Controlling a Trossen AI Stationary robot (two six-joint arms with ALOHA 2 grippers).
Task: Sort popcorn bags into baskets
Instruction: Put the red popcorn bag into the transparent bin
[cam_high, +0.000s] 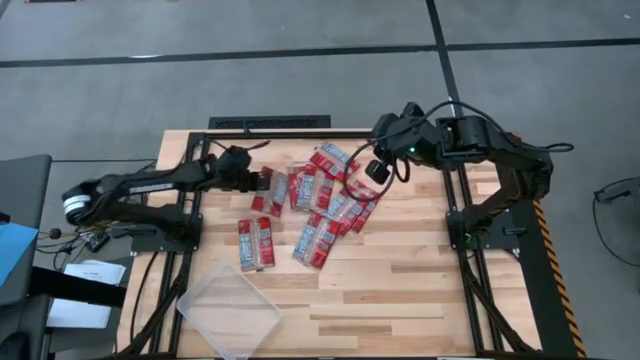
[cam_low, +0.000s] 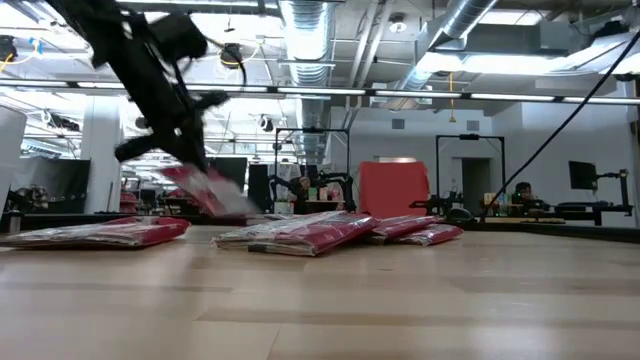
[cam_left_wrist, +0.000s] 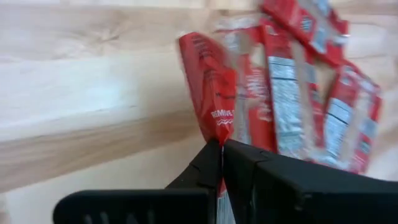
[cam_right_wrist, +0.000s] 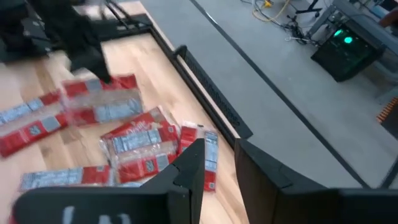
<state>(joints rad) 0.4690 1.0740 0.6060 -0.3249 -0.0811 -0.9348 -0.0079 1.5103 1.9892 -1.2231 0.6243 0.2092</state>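
Several red popcorn bags with silver middle panels lie in a loose overlapping pile (cam_high: 330, 200) on the far middle of the wooden table. Two more (cam_high: 256, 243) (cam_high: 316, 243) lie flat nearer the front. My left gripper (cam_high: 262, 183) (cam_left_wrist: 221, 168) reaches in from the table's left and is shut on one bag (cam_high: 272, 192) at the pile's left side. My right gripper (cam_high: 377, 172) (cam_right_wrist: 221, 165) hovers open above the pile's right side, touching nothing. The clear plastic tray (cam_high: 232, 312) sits on the table's near left corner with no bags in it. My left gripper pinches one popcorn bag between its two fingers at the bag's near end (cam_left_wrist: 219, 134). It comes from the table's left, slanting down. The bag (cam_low: 205, 188) runs on from the fingertips, tilted with its far end low. Whether that end rests on the table, I cannot tell.
Black frame rails run along the table's far edge (cam_high: 270, 122) and both sides. Bare wood lies between the pile and the tray, and across the near right of the table (cam_high: 400, 290). Beyond the table the low view shows a workshop room.
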